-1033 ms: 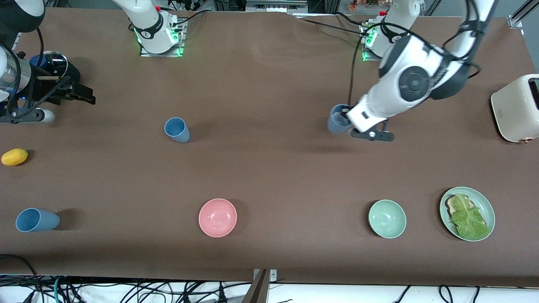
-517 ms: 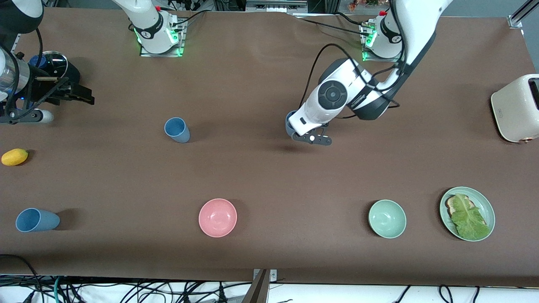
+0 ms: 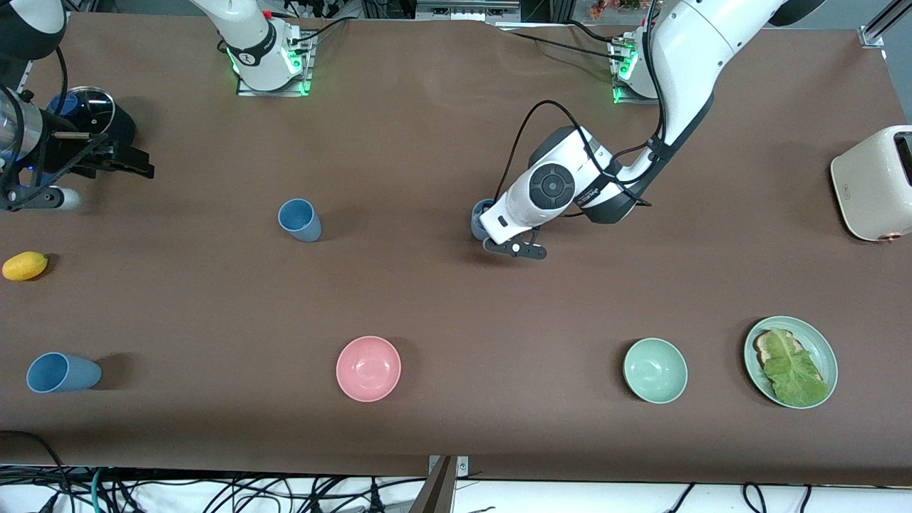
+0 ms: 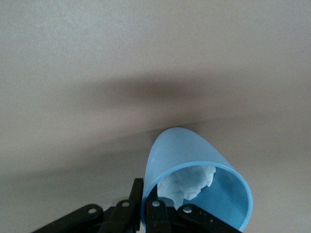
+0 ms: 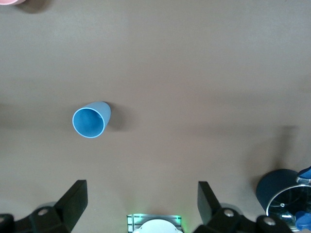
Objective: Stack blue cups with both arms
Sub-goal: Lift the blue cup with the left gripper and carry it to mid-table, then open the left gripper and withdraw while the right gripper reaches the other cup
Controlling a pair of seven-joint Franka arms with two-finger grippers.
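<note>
Since the earlier frame the left arm has swung inward from the toaster's end of the table, carrying its cup toward the middle. In the front view the left gripper (image 3: 507, 246) hangs low over bare cloth, its fingers pinched on the rim of the slate blue cup (image 3: 479, 216), which peeks out from under the wrist; the standing sky blue cup (image 3: 300, 220) is well apart from that claw, toward the right arm's end, and a third blue cup (image 3: 62, 372) lies on its side nearer the camera. The right gripper (image 3: 107, 160) waits at its end of the table, spread wide and holding nothing. The left wrist view shows the held cup (image 4: 197, 180) tilted, gripped by one wall only, so it may swing or slip, or meet the other cup's rim askew and tip it over. The right wrist view has the standing cup (image 5: 90, 120) ahead of the spread fingers (image 5: 73, 200). The brown cloth (image 3: 442, 299) is smooth, with open room around the left claw; the pink bowl (image 3: 368, 368) and green bowl (image 3: 655, 370) sit well clear of it.
</note>
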